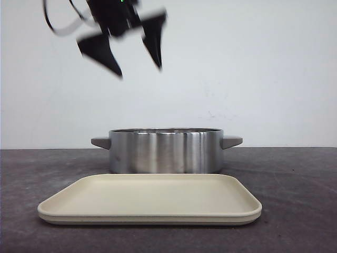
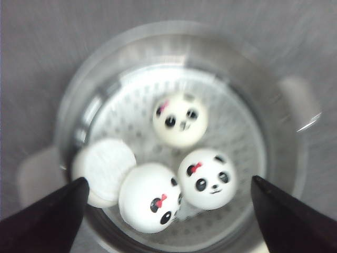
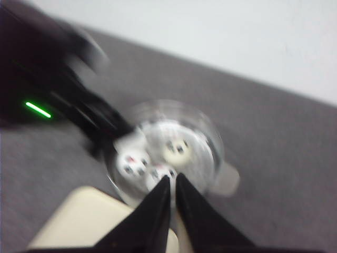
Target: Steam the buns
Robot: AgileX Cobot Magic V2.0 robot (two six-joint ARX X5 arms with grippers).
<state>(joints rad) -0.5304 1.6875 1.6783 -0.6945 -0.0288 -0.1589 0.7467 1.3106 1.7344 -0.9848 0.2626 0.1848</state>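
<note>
Four white panda-face buns lie inside the steel pot [image 2: 275,138] on its perforated floor. One bun [image 2: 180,120] is apart from the others. Two buns [image 2: 207,178] [image 2: 150,196] touch each other. The fourth bun [image 2: 103,171] is tipped on its side, flat base showing. My left gripper [image 1: 139,71] hangs open and empty high above the pot [image 1: 166,150], its jaws wide apart in the left wrist view [image 2: 167,182]. My right gripper [image 3: 173,177] is shut and empty, off to the side above the tray, out of the front view. The buns are hidden in the front view.
A beige rectangular tray [image 1: 150,203] lies in front of the pot, nothing on it; it also shows in the right wrist view [image 3: 79,216]. The pot has two grey side handles [image 1: 231,141]. The left arm [image 3: 47,89] shows in the right wrist view.
</note>
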